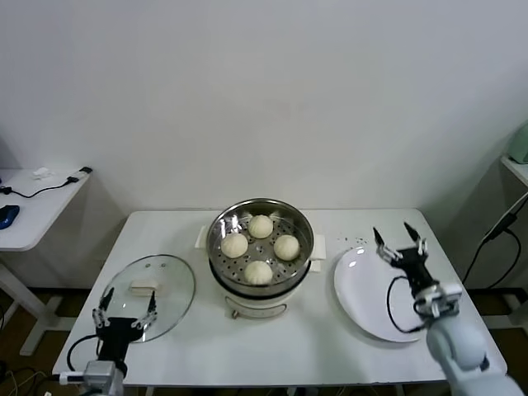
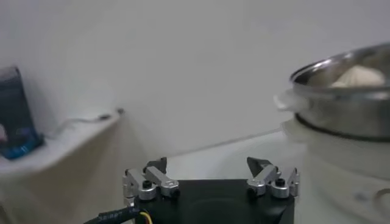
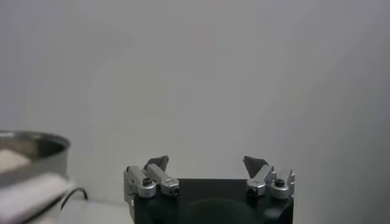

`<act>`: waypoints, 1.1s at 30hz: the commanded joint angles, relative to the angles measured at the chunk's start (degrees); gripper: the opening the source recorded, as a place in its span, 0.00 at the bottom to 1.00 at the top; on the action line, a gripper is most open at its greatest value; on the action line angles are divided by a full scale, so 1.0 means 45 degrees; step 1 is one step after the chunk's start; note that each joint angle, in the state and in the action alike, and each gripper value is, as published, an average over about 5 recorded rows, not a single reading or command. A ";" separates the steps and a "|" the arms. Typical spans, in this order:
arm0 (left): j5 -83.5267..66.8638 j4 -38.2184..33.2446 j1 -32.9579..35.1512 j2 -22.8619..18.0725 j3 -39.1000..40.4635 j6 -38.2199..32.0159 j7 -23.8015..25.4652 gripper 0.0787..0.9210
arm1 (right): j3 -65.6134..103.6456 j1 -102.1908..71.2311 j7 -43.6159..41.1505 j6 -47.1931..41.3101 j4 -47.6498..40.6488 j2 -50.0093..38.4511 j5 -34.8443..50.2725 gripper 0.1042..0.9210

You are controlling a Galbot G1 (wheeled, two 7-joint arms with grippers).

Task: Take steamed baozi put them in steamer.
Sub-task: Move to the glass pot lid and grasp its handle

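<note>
Several cream-white baozi (image 1: 260, 225) lie on the perforated tray inside the shiny steel steamer (image 1: 221, 262) at the table's middle. One baozi (image 2: 359, 76) shows over the steamer rim (image 2: 341, 70) in the left wrist view. My left gripper (image 1: 126, 302) stands open at the front left, over the near edge of the glass lid, holding nothing. Above the white plate on the right, my right gripper (image 1: 398, 233) is open and empty. The steamer's edge (image 3: 36, 143) appears in the right wrist view.
A round glass lid (image 1: 177, 285) with a cream handle lies left of the steamer. A flat white plate (image 1: 359, 293) lies to its right, bare. A side table (image 1: 33, 210) with cables and a blue mouse stands at the far left.
</note>
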 commanded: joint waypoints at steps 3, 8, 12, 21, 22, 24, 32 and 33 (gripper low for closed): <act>1.1169 0.3578 -0.0435 0.1391 -0.0114 -0.2728 -0.3408 0.88 | 0.1440 -0.3362 -0.0059 0.1479 0.0356 0.2944 -0.1434 0.88; 1.2809 0.5432 -0.1091 0.1896 0.0416 -0.3230 -0.3946 0.88 | 0.1274 -0.3361 -0.0033 0.1407 0.0288 0.3153 -0.1611 0.88; 1.3682 0.6299 -0.1768 0.1802 0.0459 -0.3517 -0.3968 0.88 | 0.1236 -0.3304 0.0113 0.1324 0.0313 0.3281 -0.1625 0.88; 1.3832 0.8360 -0.3537 0.1656 0.0492 -0.2625 -0.4003 0.88 | 0.1263 -0.3473 0.0293 0.1308 0.0420 0.3421 -0.1578 0.88; 1.3833 0.8439 -0.3634 0.1656 0.0507 -0.2515 -0.3992 0.88 | 0.1271 -0.3504 0.0288 0.1320 0.0433 0.3429 -0.1580 0.88; 1.3831 0.8557 -0.3875 0.1634 0.0538 -0.2215 -0.3958 0.88 | 0.1286 -0.3564 0.0277 0.1348 0.0459 0.3439 -0.1582 0.88; 1.3841 0.8996 -0.4943 0.1481 0.0647 -0.1767 -0.3749 0.88 | 0.1337 -0.3643 0.0263 0.1445 0.0433 0.3502 -0.1566 0.88; 1.3870 0.9051 -0.5033 0.1481 0.0688 -0.1748 -0.3737 0.88 | 0.1343 -0.3650 0.0262 0.1465 0.0415 0.3508 -0.1556 0.88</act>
